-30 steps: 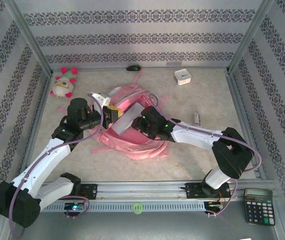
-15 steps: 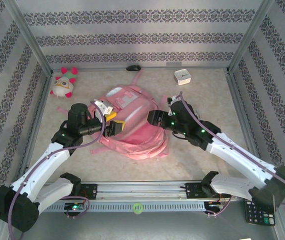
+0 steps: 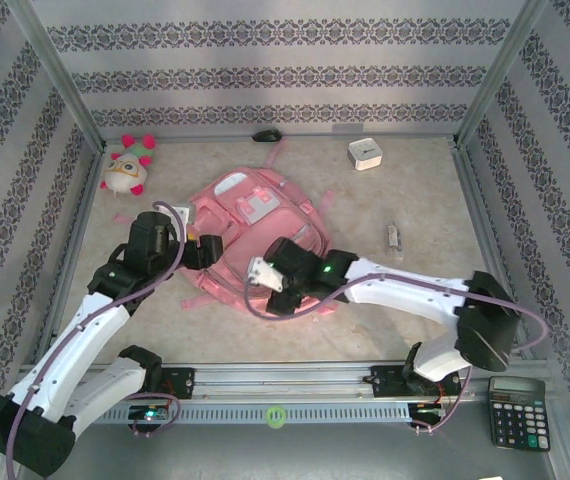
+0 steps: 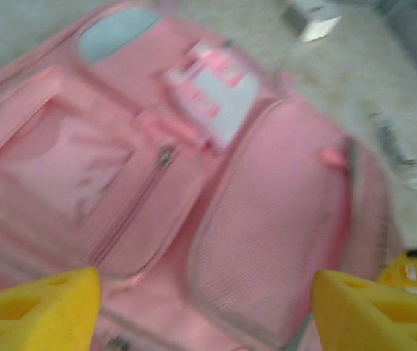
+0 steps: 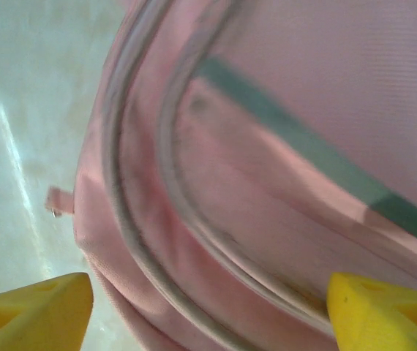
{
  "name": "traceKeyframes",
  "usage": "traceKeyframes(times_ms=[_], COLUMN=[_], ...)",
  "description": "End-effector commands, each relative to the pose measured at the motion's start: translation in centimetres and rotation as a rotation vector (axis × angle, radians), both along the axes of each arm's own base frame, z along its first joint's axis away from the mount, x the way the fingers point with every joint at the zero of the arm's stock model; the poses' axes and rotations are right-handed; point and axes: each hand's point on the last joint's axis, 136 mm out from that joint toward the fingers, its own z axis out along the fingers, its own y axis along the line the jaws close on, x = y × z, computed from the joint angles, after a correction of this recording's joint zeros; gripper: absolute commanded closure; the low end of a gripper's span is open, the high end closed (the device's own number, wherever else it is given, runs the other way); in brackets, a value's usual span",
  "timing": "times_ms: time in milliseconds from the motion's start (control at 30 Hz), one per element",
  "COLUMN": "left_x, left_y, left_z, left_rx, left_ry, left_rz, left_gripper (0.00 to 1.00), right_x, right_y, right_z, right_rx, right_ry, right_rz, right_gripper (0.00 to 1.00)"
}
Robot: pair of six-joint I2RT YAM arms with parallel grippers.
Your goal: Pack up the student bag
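Note:
The student bag [image 3: 250, 225] is a big pink backpack lying flat in the middle of the table, front pockets up. My left gripper [image 3: 208, 251] sits at the bag's left side, open. In the left wrist view its yellow fingertips [image 4: 36, 311] stand wide apart over the pink pockets [image 4: 216, 190], my left gripper [image 4: 205, 314] holding nothing. My right gripper [image 3: 265, 285] hovers at the bag's near edge, also open. In the right wrist view my right gripper [image 5: 208, 314] spans the bag's piped rim [image 5: 194, 219] without closing on it.
A white-and-pink plush toy [image 3: 129, 165] lies at the back left. A black mouse [image 3: 267, 135] and a white box [image 3: 365, 154] sit by the back wall. A small slim item [image 3: 393, 236] lies right of the bag. A calculator [image 3: 517, 412] rests off the near right corner.
The left gripper has opened and let go of the bag, which now lies flat instead of held open. The right arm swung from the bag's right side to its near edge.

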Motion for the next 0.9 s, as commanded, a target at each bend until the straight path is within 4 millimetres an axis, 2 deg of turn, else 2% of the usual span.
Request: traceKeyframes(times_ms=[0,100,233,300,400,500,600,733,867], left_x=[-1.7,-1.9,-1.8,-1.5,-1.3,-0.7,0.2,1.2,2.2], left_y=[3.0,2.1,1.6,1.3,-0.1,-1.6,-2.6,-2.6,-1.6], left_z=[-4.6,-6.6,-7.9,-8.3,-8.9,-9.9,-10.1,-10.7,-11.0], left_rx=[0.077,0.036,0.016,-0.011,-0.101,-0.192,-0.262,-0.236,-0.164], left_ry=[0.2,0.227,0.208,0.194,0.193,0.202,0.188,0.174,0.146], left_rz=[0.146,0.093,0.036,0.017,-0.027,-0.055,-0.076,-0.079,-0.048], left_gripper=[0.26,0.25,0.25,0.28,0.29,0.27,0.29,0.28,0.24], right_x=[2.1,4.0,5.4,5.9,6.4,6.2,6.1,6.1,5.5], right_y=[0.1,-0.5,-1.8,-2.5,-3.3,-3.7,-4.0,-4.0,-4.1], right_z=[-1.5,-2.6,-2.0,-1.2,-0.2,-0.1,-0.2,-0.3,-0.8], right_rx=[-0.096,-0.134,-0.081,-0.038,-0.009,-0.002,-0.007,-0.004,-0.009], right_ry=[-0.189,-0.286,-0.279,-0.259,-0.258,-0.249,-0.242,-0.233,-0.195], right_rz=[0.144,0.132,0.087,0.067,0.063,0.073,0.074,0.072,0.094], right_gripper=[0.27,0.51,0.68,0.79,0.82,0.83,0.83,0.85,0.86])
